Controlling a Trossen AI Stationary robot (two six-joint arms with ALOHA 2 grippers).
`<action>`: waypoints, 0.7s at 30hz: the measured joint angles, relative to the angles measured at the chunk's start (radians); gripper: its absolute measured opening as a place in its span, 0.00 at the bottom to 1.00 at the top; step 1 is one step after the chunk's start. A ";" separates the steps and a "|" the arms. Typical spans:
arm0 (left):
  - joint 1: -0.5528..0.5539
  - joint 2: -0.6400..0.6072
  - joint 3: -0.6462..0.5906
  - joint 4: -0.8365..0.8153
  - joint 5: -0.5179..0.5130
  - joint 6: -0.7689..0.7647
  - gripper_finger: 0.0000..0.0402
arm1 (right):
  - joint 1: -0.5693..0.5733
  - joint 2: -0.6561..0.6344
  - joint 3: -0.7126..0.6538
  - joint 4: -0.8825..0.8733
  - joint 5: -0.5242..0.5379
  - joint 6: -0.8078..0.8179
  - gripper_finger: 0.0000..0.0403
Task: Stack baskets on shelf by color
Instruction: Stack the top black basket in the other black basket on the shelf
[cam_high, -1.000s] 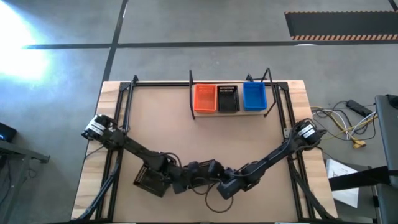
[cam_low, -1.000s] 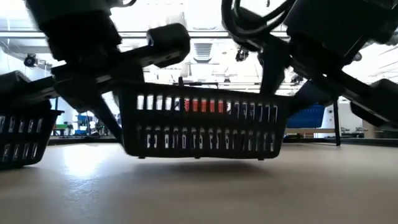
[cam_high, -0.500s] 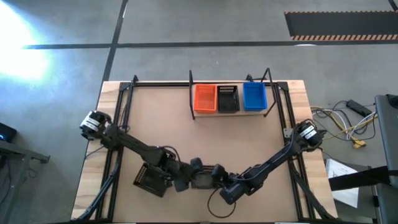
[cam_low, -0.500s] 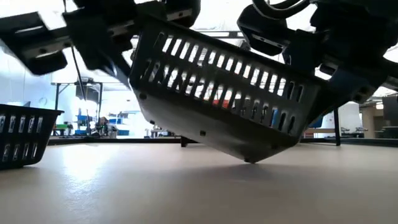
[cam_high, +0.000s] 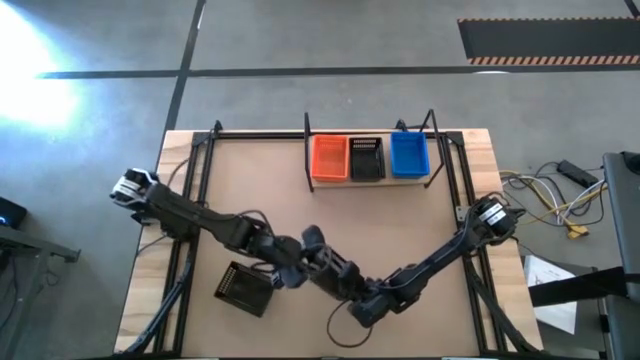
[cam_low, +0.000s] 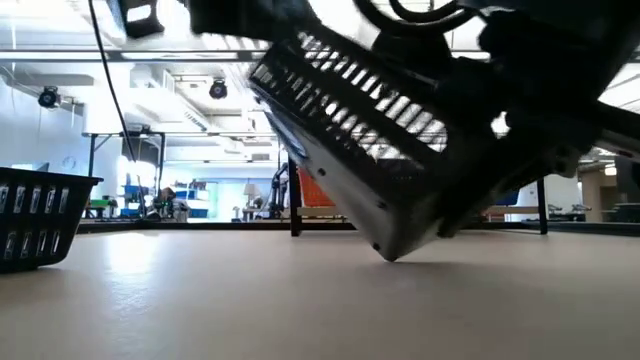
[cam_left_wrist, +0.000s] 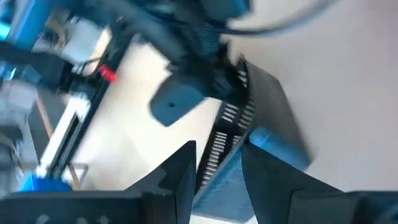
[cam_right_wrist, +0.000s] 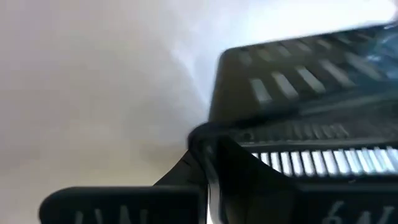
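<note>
I hold a black slotted basket (cam_high: 330, 268) (cam_low: 390, 140) in my right gripper above the table's near middle; it is steeply tilted, one end high. My left gripper (cam_high: 300, 268) (cam_left_wrist: 217, 158) is part open by its left end and my right gripper (cam_high: 352, 292) (cam_right_wrist: 211, 155) is shut on its right end. A second black basket (cam_high: 243, 288) (cam_low: 35, 215) rests on its base near the table's near left. The shelf (cam_high: 368, 183) at the far edge carries an orange basket (cam_high: 329, 157), a black basket (cam_high: 366, 158) and a blue basket (cam_high: 409, 155) side by side. My left gripper is part open by the slotted end wall (cam_left_wrist: 219, 140) of the held basket. The basket is tilted, this end high. My right gripper grips the basket at its rim (cam_right_wrist: 249, 140) by the other end wall; a finger (cam_right_wrist: 205, 171) lies against the wall, the second finger is hidden. In the low view the basket's lowest corner (cam_low: 385, 250) hangs close over the table; whether it touches, I cannot tell.
Black rails (cam_high: 200, 170) run along the tabletop's left, right and far sides. Bare wood lies between the held basket and the shelf. Cables (cam_high: 345, 320) loop by the near edge under the right arm.
The held basket has gone from level to steeply tipped, its left end swung up while the right end stayed low. My left gripper rose and moved toward the far right; my right gripper shifted slightly toward the near left.
</note>
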 joint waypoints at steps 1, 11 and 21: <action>0.000 -0.014 0.000 -0.002 -0.006 -0.045 0.28 | -0.001 -0.001 0.001 -0.001 0.004 0.012 0.03; -0.007 -0.143 -0.018 -0.155 -0.264 -0.450 0.28 | 0.000 -0.083 0.034 -0.122 0.049 0.271 0.03; -0.022 -0.184 -0.306 0.127 -0.467 -0.750 0.28 | -0.060 -0.280 0.165 -0.561 0.279 0.550 0.02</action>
